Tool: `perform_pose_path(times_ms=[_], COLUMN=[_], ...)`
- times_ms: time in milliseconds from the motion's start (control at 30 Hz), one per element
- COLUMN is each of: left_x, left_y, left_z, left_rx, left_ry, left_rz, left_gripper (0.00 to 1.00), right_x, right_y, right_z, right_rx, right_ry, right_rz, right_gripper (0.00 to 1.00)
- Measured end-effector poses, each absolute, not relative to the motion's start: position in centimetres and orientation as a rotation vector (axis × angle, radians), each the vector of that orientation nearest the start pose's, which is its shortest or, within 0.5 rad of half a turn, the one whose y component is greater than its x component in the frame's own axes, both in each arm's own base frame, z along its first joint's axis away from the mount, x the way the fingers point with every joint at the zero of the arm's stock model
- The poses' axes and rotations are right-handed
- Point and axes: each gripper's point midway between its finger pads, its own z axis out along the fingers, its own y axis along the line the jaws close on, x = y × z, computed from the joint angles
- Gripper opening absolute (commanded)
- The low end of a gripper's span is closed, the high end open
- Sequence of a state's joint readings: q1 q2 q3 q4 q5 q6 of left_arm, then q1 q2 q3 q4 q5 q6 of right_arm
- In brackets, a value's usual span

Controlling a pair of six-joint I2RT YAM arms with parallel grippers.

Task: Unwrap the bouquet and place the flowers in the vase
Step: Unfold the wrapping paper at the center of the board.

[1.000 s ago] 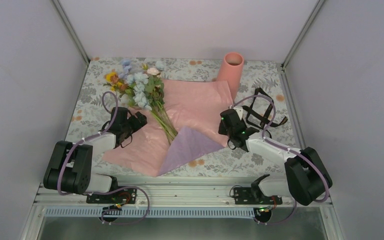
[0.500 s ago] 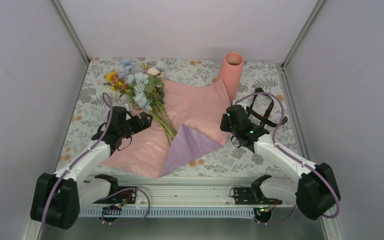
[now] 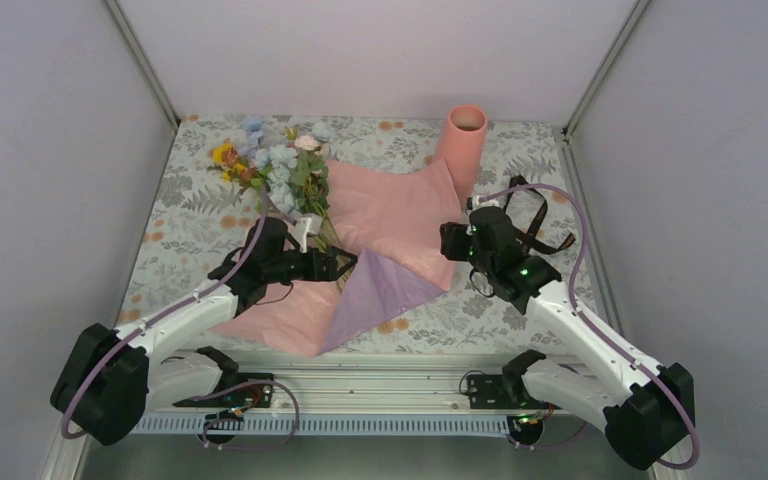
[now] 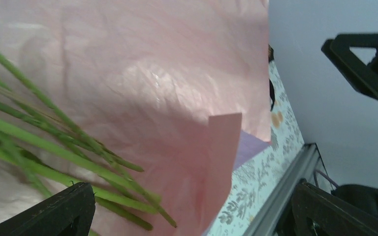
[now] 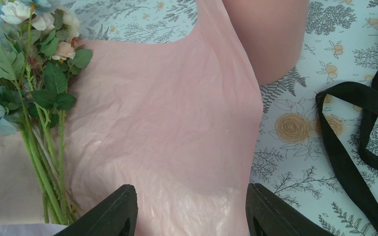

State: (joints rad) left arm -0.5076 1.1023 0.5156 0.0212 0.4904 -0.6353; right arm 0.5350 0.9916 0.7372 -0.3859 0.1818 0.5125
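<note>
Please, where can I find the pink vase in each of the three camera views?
Top external: the vase stands at the far edge, right of centre.
Left wrist: not in it.
Right wrist: the vase at the top edge, right of centre.
Shared landmark: the pink wrapping sheet, in all three.

Plain pale walls (image 3: pixel 380 50) stood on three sides, slim metal posts (image 3: pixel 145 65) rose at the back corners, floral grey-and-orange tablecloth (image 3: pixel 175 195) lay flat, aluminium rail (image 3: pixel 360 388) lined the near edge, light was even.
</note>
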Motion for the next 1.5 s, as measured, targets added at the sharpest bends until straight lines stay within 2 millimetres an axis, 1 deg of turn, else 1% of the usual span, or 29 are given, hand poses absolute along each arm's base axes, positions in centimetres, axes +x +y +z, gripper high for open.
perform_pose_path(times_ms=[167,333,433,600,767,967,1033,1100,1267,1367,1500], left_x=[23.5,22.4,21.6,19.9,17.1,12.2,11.1,10.2,8.3,7.4,6.8], left_y=[-25.0,-26.4,-27.1,-28.6,-31.1,-34.4,-35.3,-35.9,-36.9,-37.4,-37.9], left_z=[13.1,11.9,11.9,12.4,13.5,15.3,15.5,15.3,13.7,13.3,13.3], left_rx=[0.260,0.334,0.376,0.465,0.598,0.801,0.850,0.887,0.964,1.007,1.049], left_ry=[2.331,2.363,2.368,2.351,2.301,2.229,2.217,2.215,2.245,2.253,2.226], left_rz=[-1.220,-1.251,-1.274,-1.319,-1.398,-1.500,-1.517,-1.529,-1.546,-1.557,-1.589], left_gripper=[1.00,1.00,1.00,1.00,1.00,1.00,1.00,1.00,1.00,1.00,1.00], right_x=[29.2,29.1,29.1,29.1,29.1,29.3,29.3,29.3,28.8,28.3,27.6], right_y=[14.0,14.1,14.1,14.2,14.3,14.7,14.9,15.2,16.1,16.8,17.7], right_z=[18.8,18.8,18.8,18.7,18.4,18.3,18.4,18.2,18.0,18.4,19.2], right_rx=[0.067,0.060,0.055,0.053,0.050,0.040,0.033,0.025,-0.005,-0.026,-0.043], right_ry=[2.219,2.221,2.221,2.226,2.236,2.252,2.256,2.264,2.285,2.287,2.271], right_rz=[0.402,0.408,0.407,0.408,0.408,0.417,0.431,0.443,0.502,0.563,0.655], right_gripper=[0.57,0.57,0.57,0.57,0.57,0.57,0.56,0.55,0.54,0.54,0.54])
